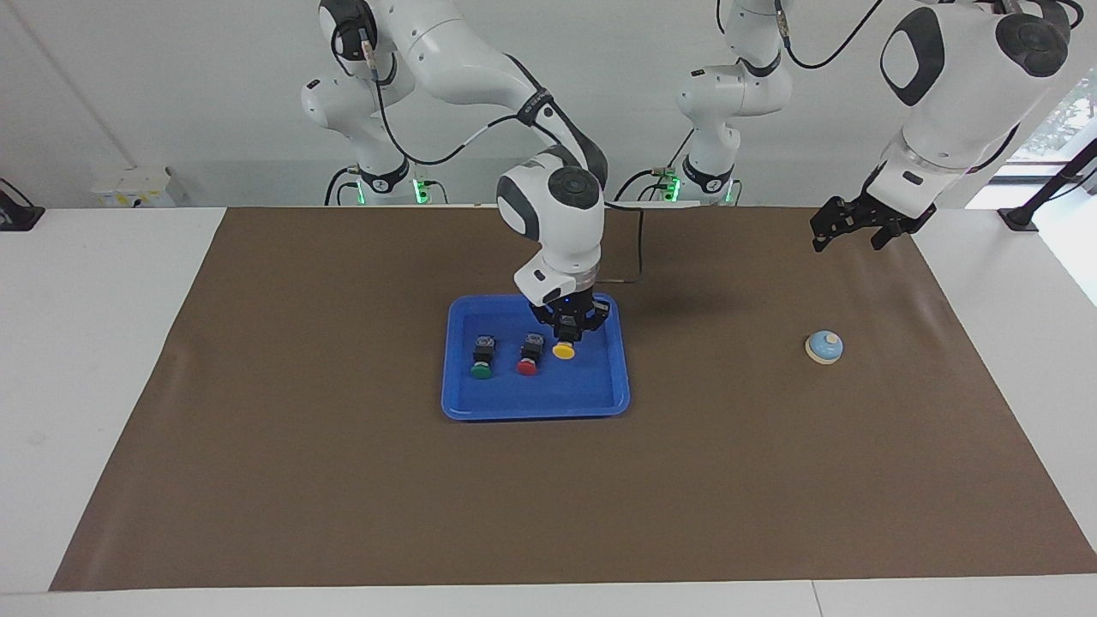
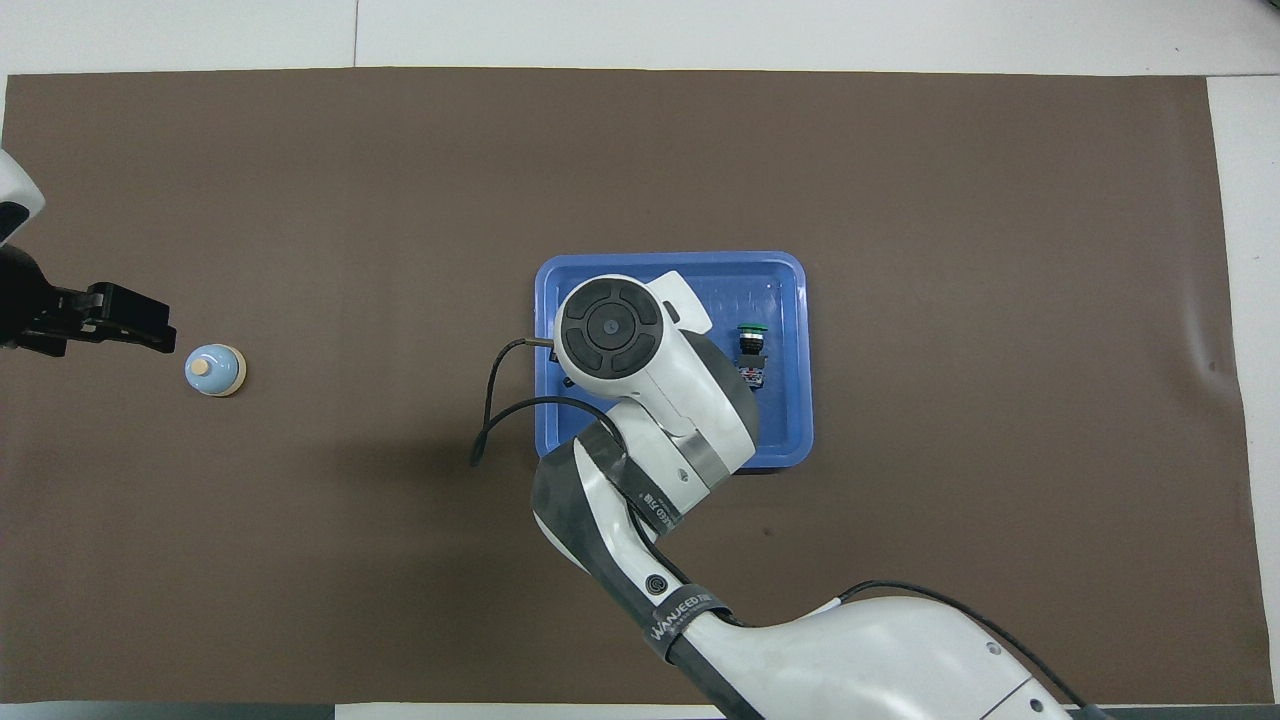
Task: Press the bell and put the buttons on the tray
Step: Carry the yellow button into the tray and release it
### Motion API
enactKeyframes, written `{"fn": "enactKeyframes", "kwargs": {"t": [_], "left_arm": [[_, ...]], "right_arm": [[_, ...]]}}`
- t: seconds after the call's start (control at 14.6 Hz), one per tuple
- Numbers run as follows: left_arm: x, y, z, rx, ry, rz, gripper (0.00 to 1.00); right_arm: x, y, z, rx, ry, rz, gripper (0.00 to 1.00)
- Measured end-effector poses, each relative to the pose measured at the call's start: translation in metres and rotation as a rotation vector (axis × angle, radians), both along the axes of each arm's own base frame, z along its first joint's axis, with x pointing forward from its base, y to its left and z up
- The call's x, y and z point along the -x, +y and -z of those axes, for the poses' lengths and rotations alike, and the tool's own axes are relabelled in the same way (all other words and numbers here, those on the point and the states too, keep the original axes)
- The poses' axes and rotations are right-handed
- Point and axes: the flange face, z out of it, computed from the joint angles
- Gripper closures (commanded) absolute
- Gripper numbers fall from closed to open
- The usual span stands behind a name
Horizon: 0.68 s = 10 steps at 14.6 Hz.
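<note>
The blue tray lies mid-table and shows in the overhead view too. In it the green button and the red button lie side by side. My right gripper is low over the tray beside the red button, shut on the black body of the yellow button. In the overhead view the right arm hides the red and yellow buttons; only the green button shows. The light-blue bell stands toward the left arm's end. My left gripper hangs open and raised beside the bell.
A brown mat covers most of the white table. A thin black cable loops from the right wrist over the mat next to the tray.
</note>
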Motion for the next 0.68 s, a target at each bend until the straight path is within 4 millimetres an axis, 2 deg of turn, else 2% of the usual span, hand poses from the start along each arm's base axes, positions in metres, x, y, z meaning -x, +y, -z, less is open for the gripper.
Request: {"fn": "enactKeyframes", "kwargs": {"t": [0.21, 0.41, 0.48, 0.55, 0.62, 0.68], "left_arm": [[0.0, 0.0, 0.0, 0.0, 0.0, 0.0, 0.0], [0.0, 0.0, 0.0, 0.0, 0.0, 0.0, 0.0], [0.0, 0.0, 0.0, 0.0, 0.0, 0.0, 0.0], [0.0, 0.0, 0.0, 0.0, 0.0, 0.0, 0.0], [0.0, 0.0, 0.0, 0.0, 0.0, 0.0, 0.0], [0.0, 0.0, 0.0, 0.0, 0.0, 0.0, 0.0]], "right_arm": [[0.003, 0.0, 0.023, -0.014, -0.027, -0.044, 1.0], [0.005, -0.004, 0.033, -0.018, -0.037, -0.066, 1.0], [0.006, -0.004, 0.035, -0.018, -0.036, -0.068, 0.96], [0.007, -0.005, 0.037, -0.016, -0.035, -0.068, 0.52], [0.007, -0.005, 0.037, -0.016, -0.034, -0.068, 0.01], [0.007, -0.005, 0.037, -0.016, -0.034, -0.068, 0.0]]}}
